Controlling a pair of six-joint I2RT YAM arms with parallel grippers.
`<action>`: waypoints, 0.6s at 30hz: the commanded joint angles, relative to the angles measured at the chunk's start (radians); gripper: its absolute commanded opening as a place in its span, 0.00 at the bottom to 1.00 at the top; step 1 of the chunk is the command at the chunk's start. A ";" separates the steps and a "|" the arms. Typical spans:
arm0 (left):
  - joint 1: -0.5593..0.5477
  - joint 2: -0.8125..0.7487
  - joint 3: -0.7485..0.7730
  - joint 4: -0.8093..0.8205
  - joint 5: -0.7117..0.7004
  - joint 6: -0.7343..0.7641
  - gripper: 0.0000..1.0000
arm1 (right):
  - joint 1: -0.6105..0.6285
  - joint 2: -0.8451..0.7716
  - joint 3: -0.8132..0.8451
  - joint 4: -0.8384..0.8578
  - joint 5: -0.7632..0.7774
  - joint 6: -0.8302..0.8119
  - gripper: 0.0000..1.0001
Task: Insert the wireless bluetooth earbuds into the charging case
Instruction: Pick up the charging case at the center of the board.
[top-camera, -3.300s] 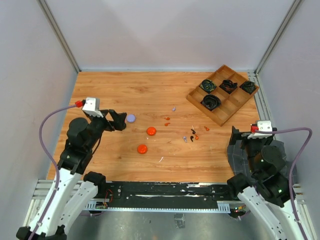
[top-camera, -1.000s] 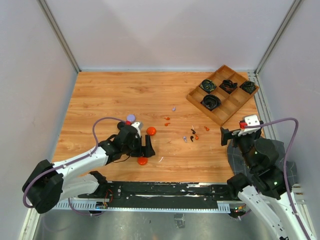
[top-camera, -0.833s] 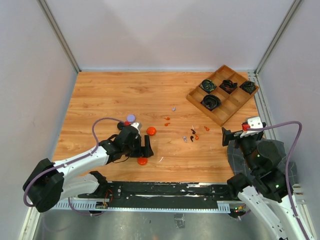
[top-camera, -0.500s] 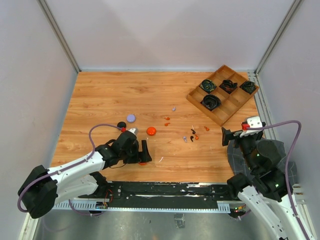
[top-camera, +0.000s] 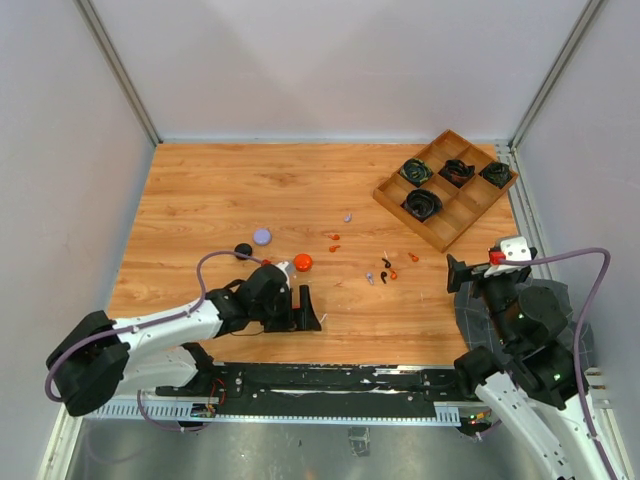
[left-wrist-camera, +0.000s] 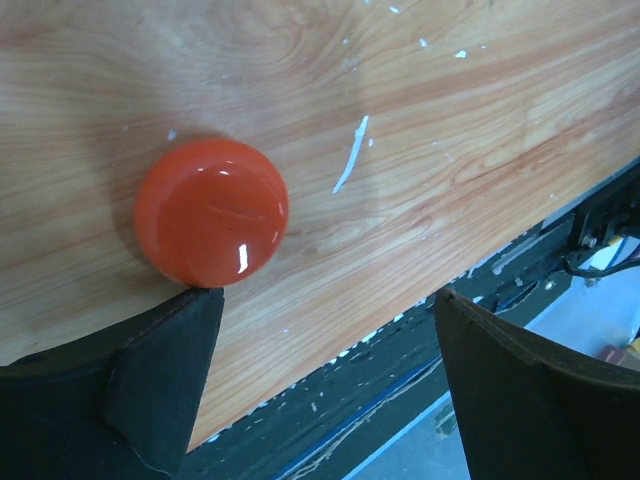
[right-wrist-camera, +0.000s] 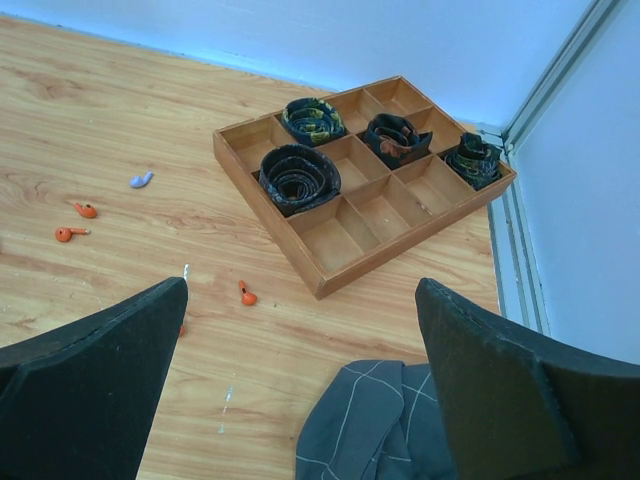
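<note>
Low at the tabletop's near edge, the left fingers (top-camera: 303, 308) stand apart. One tip touches a glossy, domed orange disc (left-wrist-camera: 212, 225), probably a charging case. The right fingers (top-camera: 455, 273) also gape, holding nothing. The tiny comma-shaped earbuds (top-camera: 385, 263) lie scattered mid-tabletop between both arms, up-right of the left fingers. Farther off, at upper right, a wooden tray (right-wrist-camera: 385, 215) holds rolled-up cloth strips.

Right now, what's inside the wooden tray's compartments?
Four compartments of the wooden tray each hold a rolled-up dark cloth strip; the other compartments show bare wood. Whatever lies beneath the coils is covered.
</note>
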 joint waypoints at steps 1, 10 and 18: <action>-0.016 0.070 0.046 0.090 -0.003 -0.013 0.92 | 0.020 -0.021 -0.012 0.020 0.018 0.006 0.99; -0.039 0.075 0.120 -0.056 -0.098 0.053 0.92 | 0.020 -0.027 -0.012 0.020 0.004 0.009 0.98; -0.097 0.021 0.172 -0.232 -0.333 0.082 0.91 | 0.020 -0.028 -0.012 0.020 0.003 0.010 0.99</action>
